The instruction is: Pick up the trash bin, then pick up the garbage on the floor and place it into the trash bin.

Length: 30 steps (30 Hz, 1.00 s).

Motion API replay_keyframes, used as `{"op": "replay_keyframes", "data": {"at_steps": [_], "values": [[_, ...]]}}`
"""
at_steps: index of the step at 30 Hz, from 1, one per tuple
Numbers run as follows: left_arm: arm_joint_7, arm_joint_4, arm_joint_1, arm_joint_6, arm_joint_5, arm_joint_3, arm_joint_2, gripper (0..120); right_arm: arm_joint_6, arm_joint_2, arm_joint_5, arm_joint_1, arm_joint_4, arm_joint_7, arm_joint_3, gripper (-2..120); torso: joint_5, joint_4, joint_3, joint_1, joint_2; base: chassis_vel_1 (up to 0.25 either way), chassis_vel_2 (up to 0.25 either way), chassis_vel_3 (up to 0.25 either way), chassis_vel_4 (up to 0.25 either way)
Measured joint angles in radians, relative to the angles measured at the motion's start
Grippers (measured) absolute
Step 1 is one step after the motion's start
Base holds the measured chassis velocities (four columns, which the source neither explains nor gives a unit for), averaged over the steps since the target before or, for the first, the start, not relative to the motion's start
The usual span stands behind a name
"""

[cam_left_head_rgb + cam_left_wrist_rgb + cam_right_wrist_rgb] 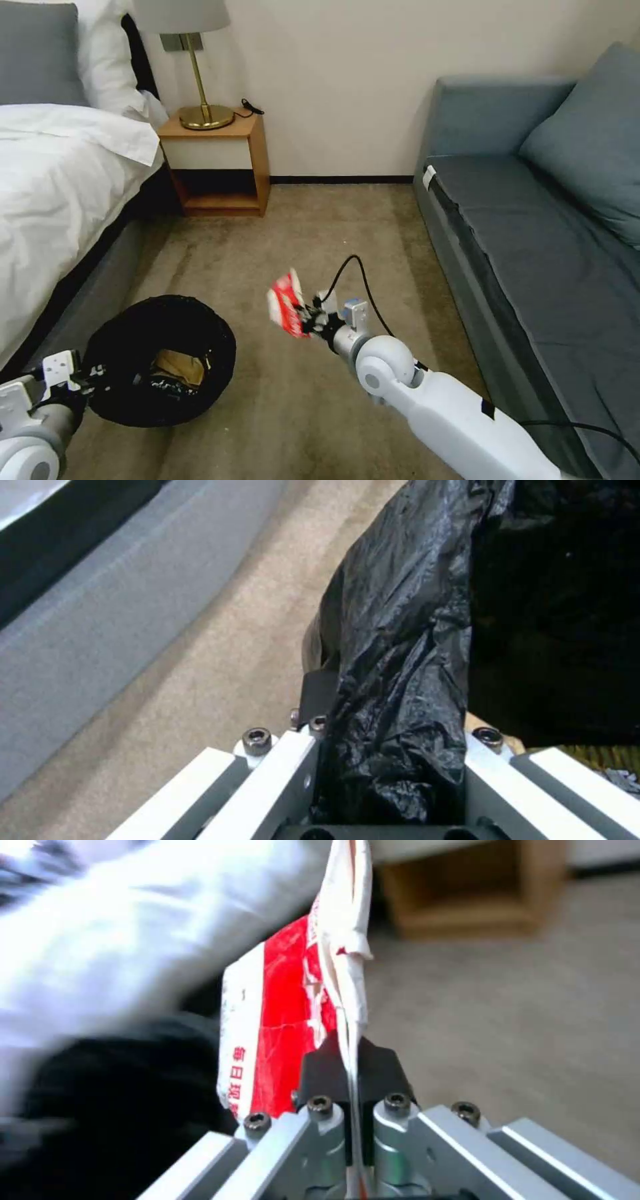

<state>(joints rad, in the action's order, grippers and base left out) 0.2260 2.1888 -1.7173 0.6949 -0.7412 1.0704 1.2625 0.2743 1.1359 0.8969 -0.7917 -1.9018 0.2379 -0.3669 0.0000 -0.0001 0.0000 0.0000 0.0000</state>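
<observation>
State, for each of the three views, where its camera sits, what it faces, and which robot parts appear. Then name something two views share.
Head view: atop the robot, looking down at the carpet; both arms show.
Left wrist view: on the left arm, facing the trash bin rim that the left gripper clamps.
Right wrist view: on the right arm, facing the red-white packet pinched by the right gripper.
Shared: the packet also appears in the head view.

Trash bin [160,360] left of packet [285,312], between bed [60,200] and sofa [533,227]
</observation>
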Motion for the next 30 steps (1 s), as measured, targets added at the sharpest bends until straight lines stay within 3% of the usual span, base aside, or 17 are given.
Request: {"op": "replay_keyframes", "data": {"at_steps": [7, 17, 24, 28, 30], "values": [[0.0, 0.002, -0.001, -0.001, 0.001, -0.001, 0.006, 3, -0.044, 0.061, 0.008, 0.103, -0.047, -0.057, -0.135, 0, -0.0001, 0.0001, 0.0, 0.0, 0.0, 0.0, 0.0, 0.0, 0.0], [0.002, 0.048, -0.003, 0.003, 0.001, -0.005, 0.018, 3, -0.055, 0.217, -0.083, 0.205, 0.109, -0.074, -0.286, 0, -0.0002, 0.0002, 0.0, 0.0, 0.0, 0.0, 0.0, 0.0, 0.0], [0.002, 0.062, -0.01, 0.005, -0.002, -0.001, 0.024, 3, -0.06, 0.228, -0.113, 0.179, 0.135, -0.073, -0.285, 0, -0.0001, 0.0, 0.0, 0.0, 0.0, 0.0, 0.0, 0.0, 0.0], [0.002, 0.068, -0.012, 0.005, -0.002, -0.001, 0.028, 3, -0.061, 0.219, -0.125, 0.169, 0.132, -0.072, -0.283, 12, -0.0001, 0.0, 0.0, 0.0, 0.0, 0.0, 0.0, 0.0, 0.0], [0.002, 0.075, -0.013, 0.005, -0.002, -0.002, 0.03, 3, -0.061, 0.213, -0.127, 0.161, 0.122, -0.07, -0.283, 23, 0.0, 0.0, 0.0, 0.0, 0.0, 0.0, 0.0, 0.0, 0.0]]}}
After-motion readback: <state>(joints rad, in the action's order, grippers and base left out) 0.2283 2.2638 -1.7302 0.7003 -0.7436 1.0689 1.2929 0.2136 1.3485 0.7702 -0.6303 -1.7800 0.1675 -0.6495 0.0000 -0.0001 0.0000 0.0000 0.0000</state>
